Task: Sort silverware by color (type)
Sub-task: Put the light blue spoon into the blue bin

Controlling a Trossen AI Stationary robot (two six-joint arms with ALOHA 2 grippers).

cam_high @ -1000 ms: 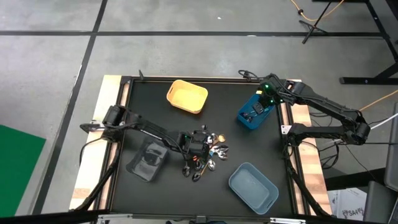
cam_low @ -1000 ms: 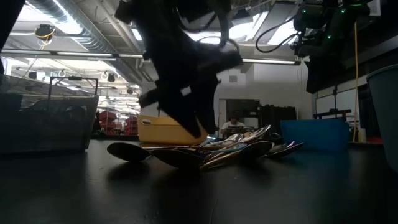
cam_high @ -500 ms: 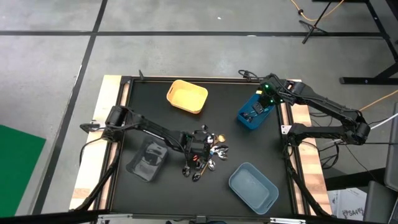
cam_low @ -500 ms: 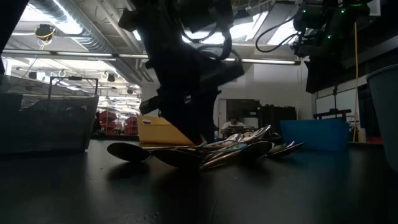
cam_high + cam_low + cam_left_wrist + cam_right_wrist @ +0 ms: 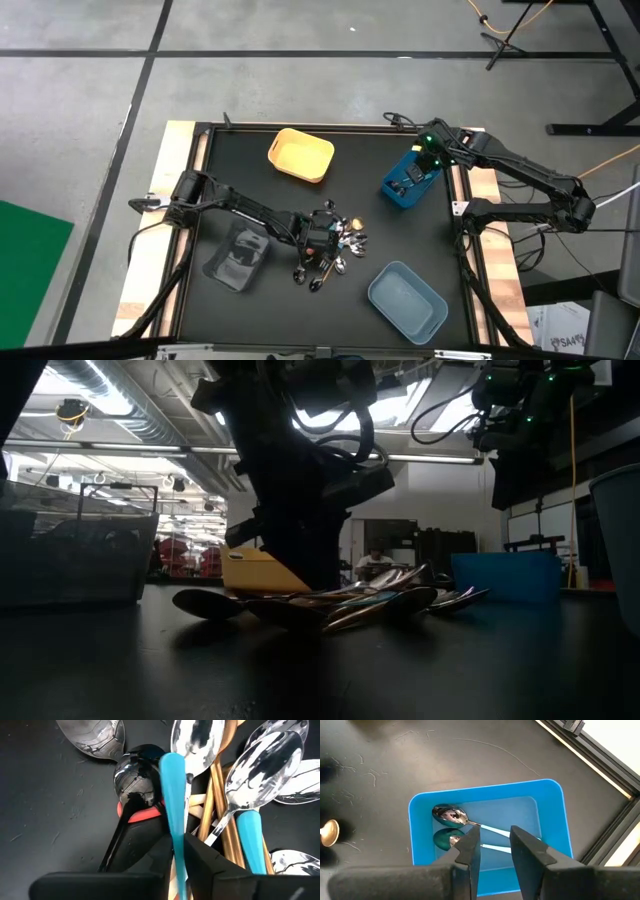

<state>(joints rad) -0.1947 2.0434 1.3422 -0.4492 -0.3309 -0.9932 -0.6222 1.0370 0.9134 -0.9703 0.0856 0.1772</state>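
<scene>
Left end effector (image 5: pixel 178 851) closed onto blue-handled spoon (image 5: pixel 172 805)

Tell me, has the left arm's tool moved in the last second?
Yes. In the low view the left tool has come down onto the pile of spoons, which has stayed put, and it is closing around a blue-handled spoon.

Left hand (image 5: pixel 178 851) pinched, right hand (image 5: pixel 492 845) parted

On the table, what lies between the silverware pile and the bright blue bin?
In the high view, only bare black tabletop separates the silverware pile from the bright blue bin.
</scene>
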